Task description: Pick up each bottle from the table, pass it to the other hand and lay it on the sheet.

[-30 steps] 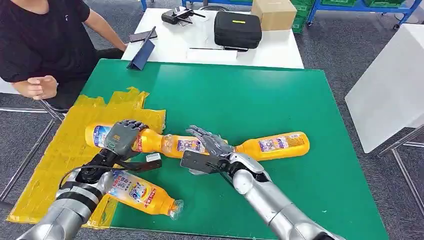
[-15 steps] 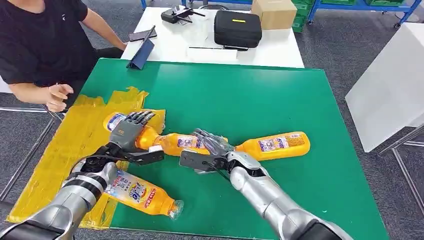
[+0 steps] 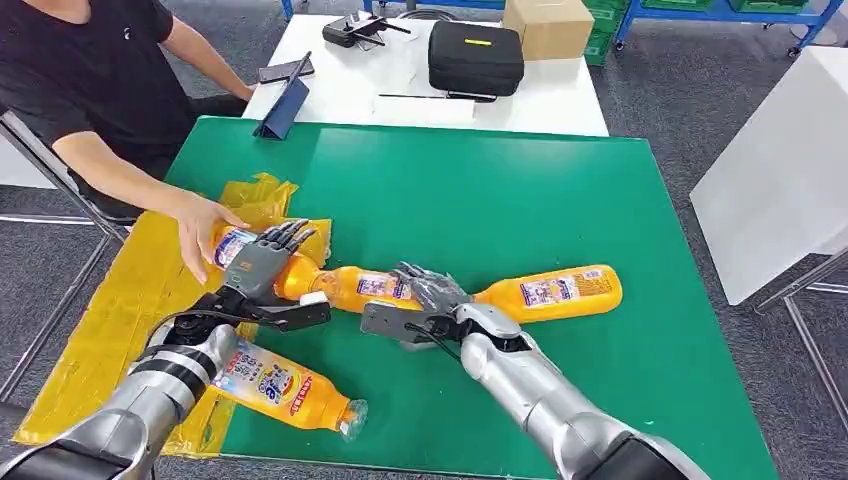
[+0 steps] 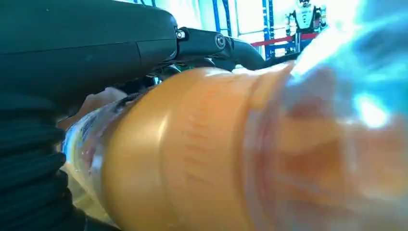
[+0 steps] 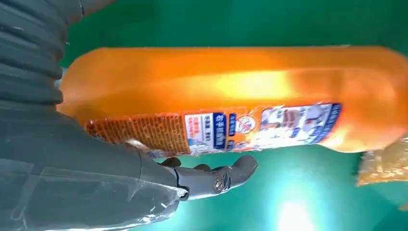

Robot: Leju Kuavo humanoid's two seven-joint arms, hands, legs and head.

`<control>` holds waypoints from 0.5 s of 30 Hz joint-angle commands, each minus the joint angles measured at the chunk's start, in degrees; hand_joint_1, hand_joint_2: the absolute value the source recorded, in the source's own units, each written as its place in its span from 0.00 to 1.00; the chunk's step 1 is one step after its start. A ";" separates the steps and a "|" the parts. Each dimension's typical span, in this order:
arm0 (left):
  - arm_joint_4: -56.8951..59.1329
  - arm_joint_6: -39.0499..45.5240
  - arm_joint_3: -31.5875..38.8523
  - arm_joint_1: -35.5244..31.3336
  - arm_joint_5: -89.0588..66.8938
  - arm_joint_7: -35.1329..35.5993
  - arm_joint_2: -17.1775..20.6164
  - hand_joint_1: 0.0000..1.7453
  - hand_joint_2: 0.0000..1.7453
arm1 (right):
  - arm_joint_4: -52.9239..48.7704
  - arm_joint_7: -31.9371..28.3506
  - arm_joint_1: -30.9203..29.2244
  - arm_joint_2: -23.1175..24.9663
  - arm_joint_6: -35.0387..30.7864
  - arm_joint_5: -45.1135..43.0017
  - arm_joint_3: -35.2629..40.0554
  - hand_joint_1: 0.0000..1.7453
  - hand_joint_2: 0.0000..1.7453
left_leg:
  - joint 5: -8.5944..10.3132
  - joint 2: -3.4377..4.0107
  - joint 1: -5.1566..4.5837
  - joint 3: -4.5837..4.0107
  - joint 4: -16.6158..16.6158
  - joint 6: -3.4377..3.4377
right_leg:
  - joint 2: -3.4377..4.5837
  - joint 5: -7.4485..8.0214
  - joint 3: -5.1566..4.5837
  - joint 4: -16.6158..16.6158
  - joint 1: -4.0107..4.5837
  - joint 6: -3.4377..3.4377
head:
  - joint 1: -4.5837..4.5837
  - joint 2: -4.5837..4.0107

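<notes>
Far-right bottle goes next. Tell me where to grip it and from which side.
Probably the labelled middle of the far-right bottle, from above, fingers across its length: it lies flat on the green mat, both long sides free, its neck toward the right hand.

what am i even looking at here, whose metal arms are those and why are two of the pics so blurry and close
They belong to a humanoid robot. The wide picture comes from its head, looking down at a green table. The two close pictures come from cameras at its wrists, hence the blur. Its left hand is letting go of an orange bottle over the yellow sheet, while a person's hand reaches in at that bottle's end. Its right hand rests by a second bottle. A third bottle lies on the green, and a fourth bottle at the sheet's edge.
</notes>
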 commanded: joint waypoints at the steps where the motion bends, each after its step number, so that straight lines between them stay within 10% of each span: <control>1: 0.28 -8.80 4.62 -2.77 14.48 -11.14 -3.98 0.00 1.00 | 12.70 5.08 -5.08 0.84 -1.29 4.51 -0.08 0.00 1.00 | 0.03 -0.19 0.06 -0.07 0.05 -0.03 | -0.21 -0.02 0.02 0.00 0.06 -0.06 | 0.00 0.00; 4: -11.70 -24.84 10.13 2.19 32.35 -18.96 -4.35 0.00 1.00 | 14.94 7.78 -5.48 1.56 -0.23 7.23 0.35 0.00 1.00 | 0.00 -0.10 0.07 -0.10 0.09 -0.03 | -0.13 -0.01 -0.01 0.03 0.08 -0.06 | 0.02 0.00; 5: -14.38 -30.47 11.46 2.95 37.47 -18.31 -4.53 0.00 0.00 | 15.47 8.43 -5.33 1.71 0.66 7.67 0.07 0.00 1.00 | 0.00 -0.02 0.02 -0.07 0.04 -0.01 | -0.04 0.00 -0.01 0.01 0.03 -0.02 | -0.02 0.00; 11: -24.62 -44.58 16.10 4.65 56.22 -16.82 -6.95 0.00 0.00 | 17.17 11.42 -3.87 2.10 5.16 10.74 0.21 0.00 1.00 | 0.00 -0.06 0.09 -0.01 0.04 -0.05 | -0.09 0.02 0.08 -0.03 0.11 -0.07 | 0.00 0.00; 12: -26.74 -45.53 16.41 5.04 58.23 -16.31 -7.23 0.00 0.00 | 17.44 11.59 -3.35 2.18 5.90 10.93 0.04 0.76 1.00 | 0.02 -0.07 0.06 -0.02 0.03 -0.03 | -0.11 0.02 0.05 -0.02 0.07 -0.03 | 0.02 0.00; 13: -29.12 -47.24 16.71 5.49 61.32 -14.91 -7.53 0.00 0.00 | 17.68 11.96 -2.60 2.22 6.77 11.57 0.15 1.00 1.00 | 0.02 -0.11 0.12 -0.05 0.06 -0.05 | -0.15 0.02 0.05 -0.03 0.13 -0.08 | 0.00 0.00; 15: -31.91 -47.61 16.62 6.00 63.07 -13.84 -7.74 0.00 0.00 | 17.89 12.29 -1.61 2.33 7.15 12.00 0.09 1.00 1.00 | 0.03 -0.10 0.13 0.07 0.01 -0.06 | -0.15 0.03 0.14 -0.07 0.14 -0.08 | -0.02 0.00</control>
